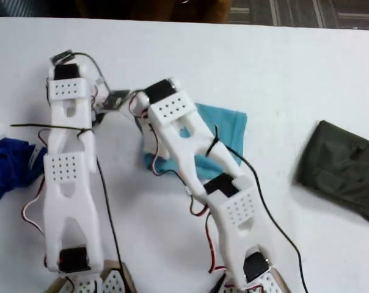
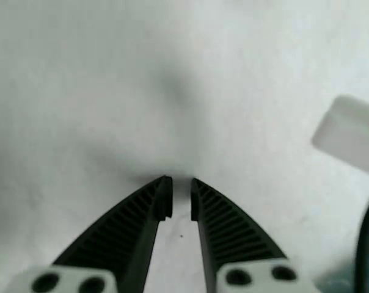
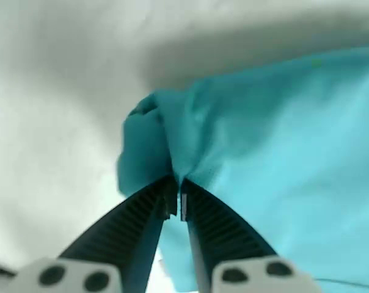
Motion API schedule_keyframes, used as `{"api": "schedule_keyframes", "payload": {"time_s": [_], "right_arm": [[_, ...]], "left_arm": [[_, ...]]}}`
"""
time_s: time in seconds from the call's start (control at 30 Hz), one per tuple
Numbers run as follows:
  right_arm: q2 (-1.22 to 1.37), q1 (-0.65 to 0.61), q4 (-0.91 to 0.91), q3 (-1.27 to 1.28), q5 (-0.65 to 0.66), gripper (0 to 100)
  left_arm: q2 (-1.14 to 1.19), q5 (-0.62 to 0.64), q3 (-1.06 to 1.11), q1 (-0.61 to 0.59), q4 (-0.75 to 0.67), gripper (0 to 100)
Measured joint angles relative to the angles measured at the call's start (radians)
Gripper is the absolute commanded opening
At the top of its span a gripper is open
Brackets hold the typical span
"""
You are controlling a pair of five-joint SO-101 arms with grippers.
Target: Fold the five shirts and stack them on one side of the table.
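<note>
**White tabletop (image 1: 282, 61): folding barely begun**

Two arms work side by side. Nearest, the left hand (image 2: 181, 198) hangs over bare surface, its fingers a narrow gap apart and empty. The right hand (image 3: 177, 198) is pinched onto a bunched edge of the teal shirt (image 3: 282, 140), mid-table. Farther out, a blue shirt (image 1: 7, 168) lies at one edge and an olive shirt (image 1: 343, 171) at the other. We count three shirts. We judge none stacked yet.

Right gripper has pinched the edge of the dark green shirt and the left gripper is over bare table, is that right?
Not quite. The right gripper is shut on the teal shirt, as the right wrist view shows; the dark green shirt lies apart from both arms. The left gripper is over bare table, as you said.
</note>
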Motion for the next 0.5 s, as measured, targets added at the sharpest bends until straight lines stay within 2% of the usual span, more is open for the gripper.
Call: {"api": "schedule_keyframes", "payload": {"time_s": [0.5], "right_arm": [[-0.021,-0.006,0.0,0.092,0.0,1.9]], "left_arm": [[0.0,0.006,0.0,-0.006,-0.003,7]]}}
